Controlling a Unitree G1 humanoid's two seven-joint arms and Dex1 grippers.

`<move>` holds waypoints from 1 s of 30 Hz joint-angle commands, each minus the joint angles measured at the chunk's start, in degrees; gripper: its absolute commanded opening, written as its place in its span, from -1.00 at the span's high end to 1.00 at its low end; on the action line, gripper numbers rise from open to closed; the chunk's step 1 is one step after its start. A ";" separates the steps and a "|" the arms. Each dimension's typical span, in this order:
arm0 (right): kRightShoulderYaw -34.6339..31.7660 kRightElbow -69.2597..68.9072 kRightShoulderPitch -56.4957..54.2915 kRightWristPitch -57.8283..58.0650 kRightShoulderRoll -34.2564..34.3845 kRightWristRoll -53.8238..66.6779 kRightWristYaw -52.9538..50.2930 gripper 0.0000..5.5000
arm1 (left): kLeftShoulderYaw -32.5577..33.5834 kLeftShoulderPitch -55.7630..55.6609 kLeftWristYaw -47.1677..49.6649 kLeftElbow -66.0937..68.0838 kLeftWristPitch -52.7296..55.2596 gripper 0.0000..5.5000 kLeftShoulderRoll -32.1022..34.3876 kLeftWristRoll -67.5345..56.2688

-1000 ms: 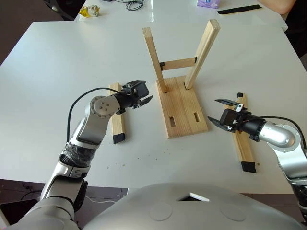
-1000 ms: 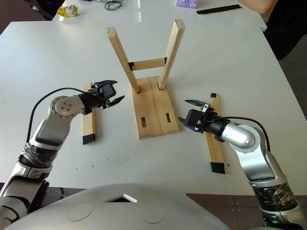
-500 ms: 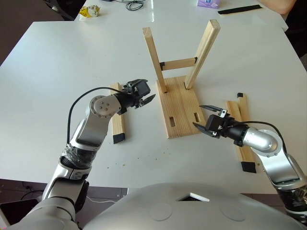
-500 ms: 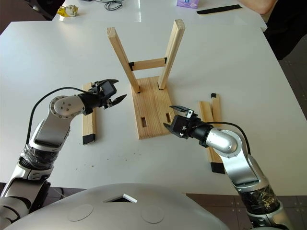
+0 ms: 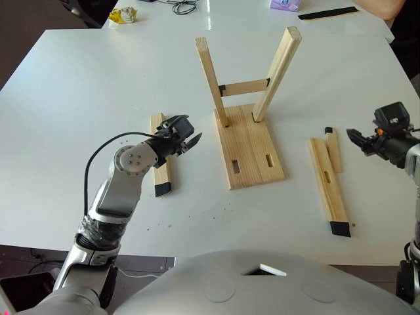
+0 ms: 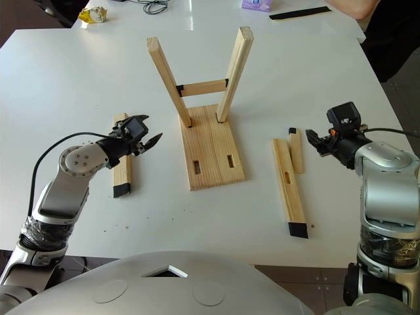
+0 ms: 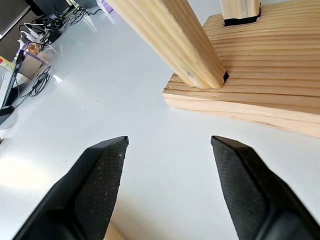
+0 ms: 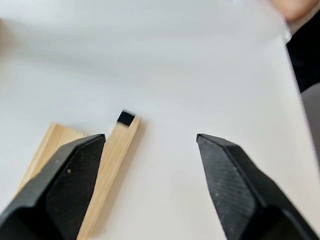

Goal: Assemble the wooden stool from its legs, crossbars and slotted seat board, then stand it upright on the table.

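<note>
— What sits along the far side of the white table [image 5: 85, 85]?
— In the upper left of the frame, a crumpled yellow wrapper [image 5: 123, 14]. To its right, at the top edge, a tangle of dark cables [image 5: 180, 6].
— And further right?
— A small lilac pack [image 5: 285, 4], cut off by the top edge. Just beside it lies a flat black strip [image 5: 328, 12], slanting toward the upper right corner.
— Anything past the tabletop?
— Dark floor [image 5: 20, 39] fills the upper left corner and shows again down the right edge.
— The surface itself?
— Glossy, with glare near the cables, and a scatter of tiny dark specks [image 5: 172, 223] in the lower middle.
</note>
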 commanded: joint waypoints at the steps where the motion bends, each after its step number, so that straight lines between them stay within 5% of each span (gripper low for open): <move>1: -2.32 0.02 -1.33 10.84 1.01 2.81 -1.28 -0.23 | 0.65 1.02 1.24 -1.28 1.05 -0.12 0.15 0.04; 8: -1.90 1.84 -0.98 10.56 0.45 4.77 -4.22 -0.23 | -0.10 0.98 1.45 -1.37 0.97 -0.12 0.29 0.03; 21: -4.73 -14.73 11.82 -1.36 -28.12 23.52 21.23 -0.23 | 0.14 2.78 1.56 -3.03 1.57 -0.12 0.91 -0.02; 30: -0.19 -15.36 21.63 -6.66 -27.50 22.46 17.10 -0.23 | -0.55 2.45 0.48 -2.80 1.18 -0.12 1.56 -0.25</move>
